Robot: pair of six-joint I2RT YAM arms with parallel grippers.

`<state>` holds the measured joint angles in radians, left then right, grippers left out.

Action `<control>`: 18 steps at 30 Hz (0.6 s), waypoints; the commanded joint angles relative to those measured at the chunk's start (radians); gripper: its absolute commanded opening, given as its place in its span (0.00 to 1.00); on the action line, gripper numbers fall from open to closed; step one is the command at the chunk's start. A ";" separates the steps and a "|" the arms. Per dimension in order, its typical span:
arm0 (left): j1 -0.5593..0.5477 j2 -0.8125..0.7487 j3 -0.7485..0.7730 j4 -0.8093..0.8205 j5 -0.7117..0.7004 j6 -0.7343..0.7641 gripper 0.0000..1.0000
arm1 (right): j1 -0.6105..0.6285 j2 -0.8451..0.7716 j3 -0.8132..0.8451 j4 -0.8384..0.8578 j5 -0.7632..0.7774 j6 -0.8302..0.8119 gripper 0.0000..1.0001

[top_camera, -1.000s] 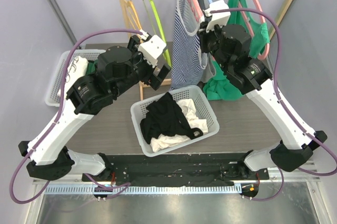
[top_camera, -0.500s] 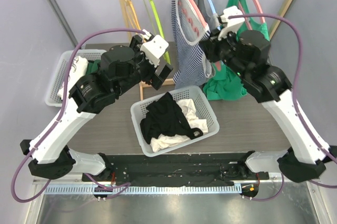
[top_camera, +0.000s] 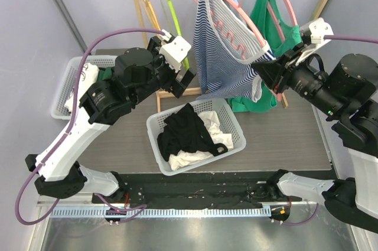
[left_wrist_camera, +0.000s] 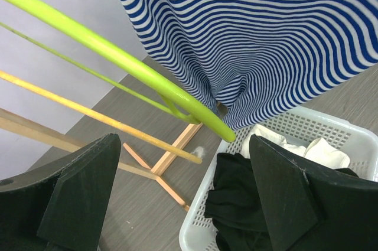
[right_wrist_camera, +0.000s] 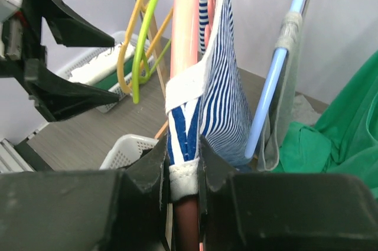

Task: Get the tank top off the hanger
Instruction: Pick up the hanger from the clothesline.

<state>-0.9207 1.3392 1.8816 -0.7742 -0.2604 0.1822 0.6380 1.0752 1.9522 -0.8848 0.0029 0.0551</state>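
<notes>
**Striped top on its hanger, pinched at one end by the right arm**

A grey table (top_camera: pixel 277 139) carries a wooden clothes rack (top_camera: pixel 139 9) at its far edge. Both arms reach toward the rack from the near side. The striped tank top (top_camera: pixel 221 62) hangs from the rack's rail on a pink hanger (right_wrist_camera: pixel 184 20), which is tilted steeply, its lower end swung out to the right. The top's blue-and-white body drapes down above the white basket (top_camera: pixel 155 127), which holds black and white clothes. A green garment (top_camera: pixel 283 18) hangs just behind the top on the right. A second basket (top_camera: pixel 68 80) sits at the table's left edge, partly hidden by the left arm.

The right gripper (right_wrist_camera: pixel 180 156) is closed narrowly on the tank top's white-trimmed edge where it wraps the hanger's low end. A blue hanger (right_wrist_camera: pixel 277 80) hangs just beside it.

The left gripper (left_wrist_camera: pixel 186 186) is spread wide and holds nothing, hovering just left of the top's hem. A lime hanger (left_wrist_camera: pixel 118 56) and a yellow hanger (left_wrist_camera: pixel 77 106) cross in front of it.
</notes>
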 commanded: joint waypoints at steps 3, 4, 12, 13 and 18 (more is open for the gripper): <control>0.006 -0.015 0.016 0.035 -0.002 -0.013 0.95 | -0.001 0.015 0.183 0.238 -0.072 -0.032 0.01; 0.006 -0.015 0.013 0.036 -0.002 -0.012 0.95 | -0.001 0.020 0.191 0.237 -0.079 -0.032 0.01; 0.006 -0.017 0.007 0.044 0.004 -0.010 0.95 | -0.001 -0.050 0.179 0.342 -0.185 -0.020 0.01; 0.006 -0.017 0.007 0.043 0.004 -0.010 0.95 | -0.001 -0.061 0.177 0.352 -0.190 -0.018 0.01; 0.006 -0.017 0.011 0.041 0.004 -0.006 0.95 | -0.003 -0.090 0.186 0.379 -0.216 -0.009 0.01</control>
<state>-0.9207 1.3396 1.8812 -0.7742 -0.2607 0.1825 0.6376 1.0363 2.0846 -0.7319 -0.1604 0.0513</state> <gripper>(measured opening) 0.951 0.201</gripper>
